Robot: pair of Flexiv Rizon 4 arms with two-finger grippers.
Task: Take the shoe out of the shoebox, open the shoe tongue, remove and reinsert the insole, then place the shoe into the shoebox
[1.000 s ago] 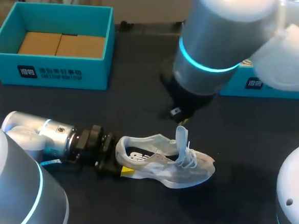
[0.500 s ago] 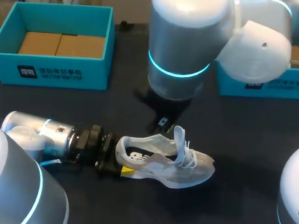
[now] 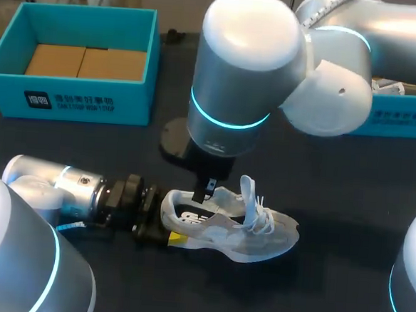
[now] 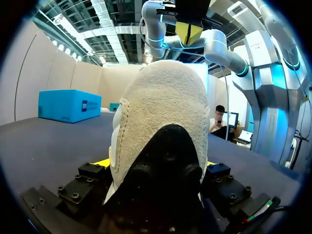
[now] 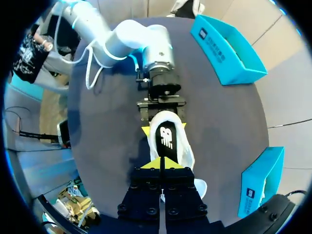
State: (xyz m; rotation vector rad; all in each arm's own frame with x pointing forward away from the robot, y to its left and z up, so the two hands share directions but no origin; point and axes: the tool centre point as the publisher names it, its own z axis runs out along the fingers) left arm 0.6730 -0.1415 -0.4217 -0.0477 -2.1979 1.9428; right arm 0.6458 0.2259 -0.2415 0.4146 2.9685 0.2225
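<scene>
A white mesh shoe [image 3: 259,234] stands on the dark table, toe to the right, its tongue [image 3: 250,195] pulled upright. My left gripper [image 3: 166,228] lies low on the table and is shut on the shoe's heel [image 4: 161,107], with a yellow tip on each side. The dark insole [image 5: 167,139] with a white logo lies inside the shoe. My right gripper [image 3: 200,193] hangs just above the shoe's opening near the heel, shut and holding nothing. In the right wrist view its joined tips [image 5: 161,165] point down at the insole.
A teal box [image 3: 76,100] with brown cardboard inside stands at the back left. A second teal box [image 3: 403,123] at the back right is partly hidden by my right arm. Bare table lies in front of the shoe.
My right arm has swung left and lowered, bringing its shut gripper from beside the tongue to over the shoe's opening. The left gripper and the shoe have not moved.
</scene>
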